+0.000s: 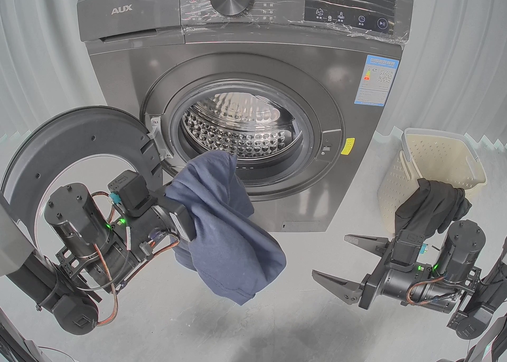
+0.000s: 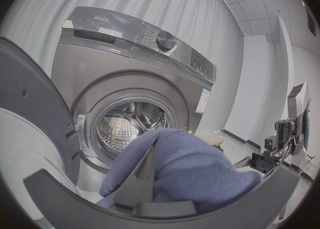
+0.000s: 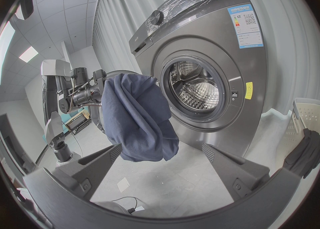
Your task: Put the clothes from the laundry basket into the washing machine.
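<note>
Left tool (image 2: 150, 173): it is gripping a fold of the blue garment (image 1: 232, 231). The cloth is draping over the fingers, so the closure is hard to read. One finger is showing in the left wrist view and seems to be clamped into the fabric.

The garment is hanging off the tool with its long axis running downward. Most of it is sagging below the tool, clear of the floor (image 1: 296, 321).

Key relation: the drum opening (image 1: 240, 125) of the washing machine (image 1: 132, 73) is lying ahead of the left tool and somewhat above it. The top bunch of cloth is overlapping the lower rim of the opening in the head view. The hanging tail is sitting below that rim, so I am judging it needs lifting as well as pushing forward to clear the lip.

The open door (image 1: 68, 141) is standing just beside the left tool on its outer side, not between tool and drum.

Right tool (image 1: 348, 263): its fingers are spread wide and are holding nothing. It is hovering well apart from the drum, so the left arm is the nearer one.

Beyond the right tool, a black garment (image 1: 433, 207) is draping over the rim of the laundry basket (image 1: 449, 157).
</note>
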Available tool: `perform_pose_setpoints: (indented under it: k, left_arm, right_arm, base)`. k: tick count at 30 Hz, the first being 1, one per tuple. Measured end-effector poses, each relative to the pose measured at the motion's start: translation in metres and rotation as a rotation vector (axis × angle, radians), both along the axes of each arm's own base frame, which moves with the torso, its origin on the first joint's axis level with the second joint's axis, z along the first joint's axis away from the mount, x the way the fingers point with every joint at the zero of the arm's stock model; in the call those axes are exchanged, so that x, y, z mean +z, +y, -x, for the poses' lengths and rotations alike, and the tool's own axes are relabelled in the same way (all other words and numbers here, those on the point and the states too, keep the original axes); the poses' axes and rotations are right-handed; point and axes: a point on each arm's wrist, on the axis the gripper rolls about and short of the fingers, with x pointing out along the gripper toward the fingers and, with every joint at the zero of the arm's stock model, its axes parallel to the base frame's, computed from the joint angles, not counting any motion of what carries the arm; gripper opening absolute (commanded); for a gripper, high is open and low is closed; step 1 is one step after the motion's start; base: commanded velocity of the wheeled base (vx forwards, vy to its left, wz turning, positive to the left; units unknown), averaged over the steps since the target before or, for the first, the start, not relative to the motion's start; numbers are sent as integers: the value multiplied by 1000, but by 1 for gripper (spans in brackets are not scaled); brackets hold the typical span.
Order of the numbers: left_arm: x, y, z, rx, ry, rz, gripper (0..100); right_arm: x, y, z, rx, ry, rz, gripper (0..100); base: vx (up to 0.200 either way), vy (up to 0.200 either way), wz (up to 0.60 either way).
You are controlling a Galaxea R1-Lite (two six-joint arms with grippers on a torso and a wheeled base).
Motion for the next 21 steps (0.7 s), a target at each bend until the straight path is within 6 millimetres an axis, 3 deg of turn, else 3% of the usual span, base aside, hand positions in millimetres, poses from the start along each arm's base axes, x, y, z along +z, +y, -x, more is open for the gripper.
perform_pose_setpoints:
  k: [17, 21]
  left_arm:
    - [-10, -8, -2, -16, 28, -28, 0]
    - [-12, -12, 0, -31, 32, -30, 0]
  right_arm:
    - [-3, 1, 3, 14, 12, 11, 100]
    - [-3, 2, 4, 22, 14, 13, 100]
  base:
    - [200, 0, 0]
    - [0, 0, 0]
